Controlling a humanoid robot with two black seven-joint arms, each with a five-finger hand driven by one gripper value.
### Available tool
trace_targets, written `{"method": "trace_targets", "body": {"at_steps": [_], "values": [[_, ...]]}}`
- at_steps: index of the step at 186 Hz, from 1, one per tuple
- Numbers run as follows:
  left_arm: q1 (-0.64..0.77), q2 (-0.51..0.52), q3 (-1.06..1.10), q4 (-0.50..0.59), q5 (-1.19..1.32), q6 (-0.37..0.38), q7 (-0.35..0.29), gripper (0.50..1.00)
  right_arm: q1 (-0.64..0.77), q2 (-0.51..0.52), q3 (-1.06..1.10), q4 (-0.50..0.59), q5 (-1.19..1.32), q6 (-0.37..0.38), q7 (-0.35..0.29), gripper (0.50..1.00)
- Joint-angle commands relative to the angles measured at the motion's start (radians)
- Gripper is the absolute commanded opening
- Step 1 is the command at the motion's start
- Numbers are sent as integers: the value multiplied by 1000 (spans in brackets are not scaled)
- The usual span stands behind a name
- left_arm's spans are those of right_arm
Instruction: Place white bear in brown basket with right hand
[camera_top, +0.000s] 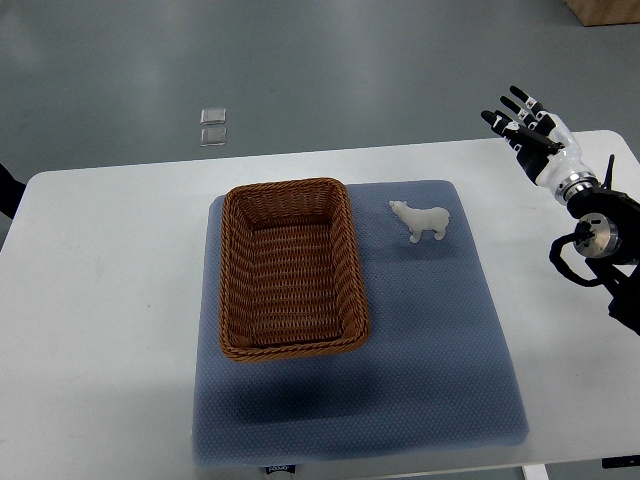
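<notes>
At frame centre, on blue mat (430, 340): white bear (421, 220) stood upright, just right of brown basket (291, 268). Upper right: right hand (528, 128), fingers spread wide, held nothing.

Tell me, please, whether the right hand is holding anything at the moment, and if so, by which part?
Nothing is held. The right hand is open and apart from the white bear, which stands on the blue mat.
</notes>
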Motion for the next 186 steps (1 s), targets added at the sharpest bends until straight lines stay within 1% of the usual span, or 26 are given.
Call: {"method": "trace_targets", "body": {"at_steps": [1,95,119,151,186], "values": [[0,0,1,0,0,0,0,1000,2,0,1,1,0,0,0,924],[0,0,1,0,0,0,0,1000,23,-3,-11,6,-8,3,-2,921],[0,0,1,0,0,0,0,1000,28,-17,-16,7,-23,2,-2,921],[0,0,1,0,0,0,0,1000,28,-22,-19,12,-121,3,0,921],[0,0,1,0,0,0,0,1000,28,-22,-22,26,-325,6,0,921]]}}
